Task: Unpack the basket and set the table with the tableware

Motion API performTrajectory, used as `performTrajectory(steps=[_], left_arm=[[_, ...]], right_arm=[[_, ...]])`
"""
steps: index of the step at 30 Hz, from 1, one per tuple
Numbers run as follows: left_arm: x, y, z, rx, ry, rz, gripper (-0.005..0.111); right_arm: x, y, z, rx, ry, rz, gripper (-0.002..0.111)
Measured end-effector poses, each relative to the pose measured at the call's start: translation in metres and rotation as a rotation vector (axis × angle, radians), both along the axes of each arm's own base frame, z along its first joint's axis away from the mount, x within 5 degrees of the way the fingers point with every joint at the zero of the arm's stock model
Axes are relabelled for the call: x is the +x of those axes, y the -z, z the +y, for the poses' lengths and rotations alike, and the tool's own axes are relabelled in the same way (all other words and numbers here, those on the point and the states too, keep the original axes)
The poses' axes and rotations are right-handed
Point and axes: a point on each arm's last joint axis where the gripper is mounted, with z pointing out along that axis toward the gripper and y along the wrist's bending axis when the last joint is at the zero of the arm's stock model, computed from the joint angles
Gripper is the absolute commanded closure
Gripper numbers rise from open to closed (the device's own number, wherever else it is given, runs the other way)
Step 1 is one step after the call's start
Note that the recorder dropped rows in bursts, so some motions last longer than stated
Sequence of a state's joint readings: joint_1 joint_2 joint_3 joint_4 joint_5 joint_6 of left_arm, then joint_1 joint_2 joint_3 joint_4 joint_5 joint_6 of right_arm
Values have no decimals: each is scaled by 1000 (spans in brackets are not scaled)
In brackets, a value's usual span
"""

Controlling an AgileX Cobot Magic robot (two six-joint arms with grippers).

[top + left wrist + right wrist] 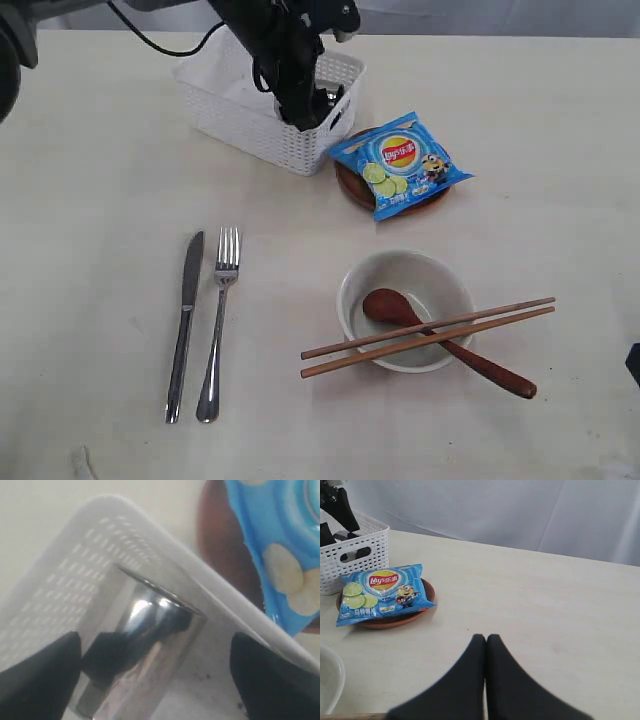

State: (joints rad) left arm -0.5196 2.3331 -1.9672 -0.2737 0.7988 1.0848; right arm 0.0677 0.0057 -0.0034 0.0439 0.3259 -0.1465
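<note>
While our right gripper (486,645) sits clenched, our left gripper (154,652) gapes around the steel cup (150,625) in the basket (250,125) at eleven o'clock.

Free: table (90,200) at far left, along the far right, and the lane between fork (218,320) and bowl (420,280).
Blocked: basket (250,120), far centre, occupied by left gripper (155,680) and steel cup (155,630); chips packet (400,162) just right of it; chopsticks (430,335) across bowl.

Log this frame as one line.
left gripper open, straddling steel cup in basket | right gripper shut, over table | chips packet on brown plate
</note>
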Motion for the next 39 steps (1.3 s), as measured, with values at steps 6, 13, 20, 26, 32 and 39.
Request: performTrajectory(steps=[6,13,20,26,32,39], left_arm=[[0,10,-4,44,101,-42,39],[5,10,5,140,-38,-60,106],[13,15,30,431,30,-147,107],[19,13,34,418,-134,-189,92],[20,2,34,290,-333,-176,47],[14,-18,31,129,-509,-94,45]], right_arm=[[0,0,0,0,0,0,109],[0,0,0,0,0,0,109],[0,0,0,0,0,0,109],[0,0,0,0,0,0,109],[0,0,0,0,0,0,109],[0,0,0,0,0,0,109]])
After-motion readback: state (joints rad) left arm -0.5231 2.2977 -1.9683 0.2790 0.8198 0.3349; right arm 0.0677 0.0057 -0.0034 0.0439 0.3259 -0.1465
